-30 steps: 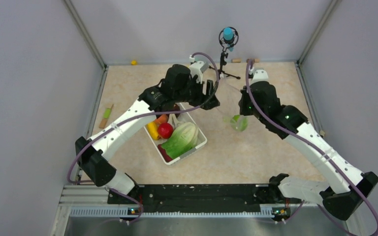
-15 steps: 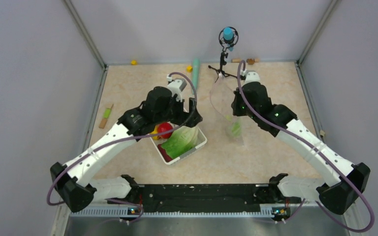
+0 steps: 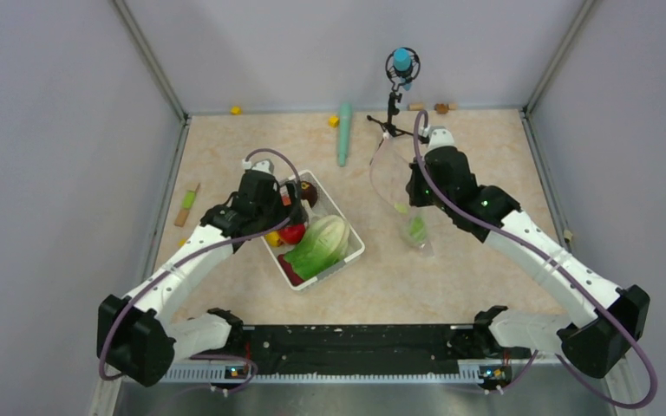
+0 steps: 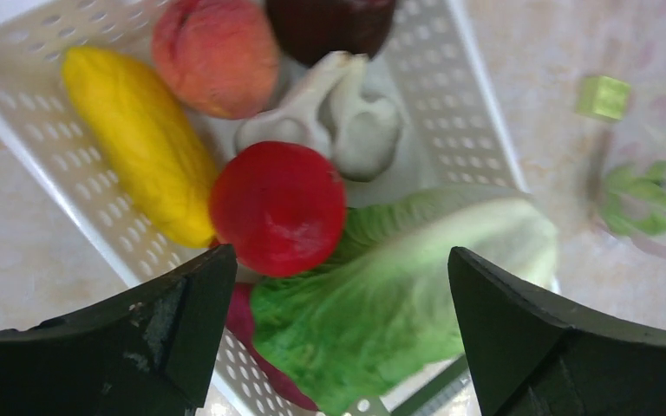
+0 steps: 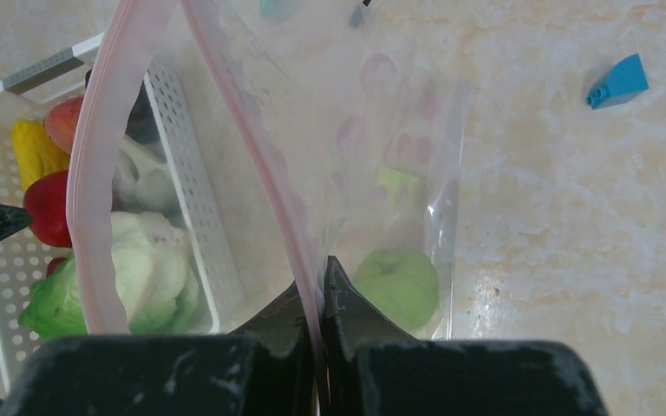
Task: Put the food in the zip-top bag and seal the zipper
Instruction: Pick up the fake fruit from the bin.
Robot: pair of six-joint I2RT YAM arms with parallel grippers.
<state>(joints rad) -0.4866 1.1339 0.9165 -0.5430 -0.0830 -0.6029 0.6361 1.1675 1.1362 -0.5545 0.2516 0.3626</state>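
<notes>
My left gripper (image 3: 289, 204) hangs open over the white basket (image 3: 353, 252), nothing between its fingers. Below it in the left wrist view (image 4: 340, 260) lie the food pieces: green cabbage (image 4: 416, 286), red apple (image 4: 277, 208), yellow corn piece (image 4: 139, 143), orange piece (image 4: 215, 54), whitish piece (image 4: 347, 121) and dark maroon root (image 4: 329, 26). My right gripper (image 5: 321, 269) is shut on the pinkish zipper (image 5: 251, 147), holding the clear zip-top bag (image 3: 390, 173) up with its mouth gaping. A green apple (image 5: 396, 286) sits at the bag's bottom (image 3: 416, 230).
A long teal cylinder (image 3: 344, 134) and a yellow block (image 3: 334, 121) lie behind the basket. A tripod with a blue ball (image 3: 401, 62) stands at the back wall. A toy knife (image 3: 189, 204) lies far left. A blue block (image 5: 617, 82) lies right of the bag.
My left arm has drawn back from the bag's mouth to above the basket, its jaws opening wide. The bag has swung to hang straighter, green apple still inside.
</notes>
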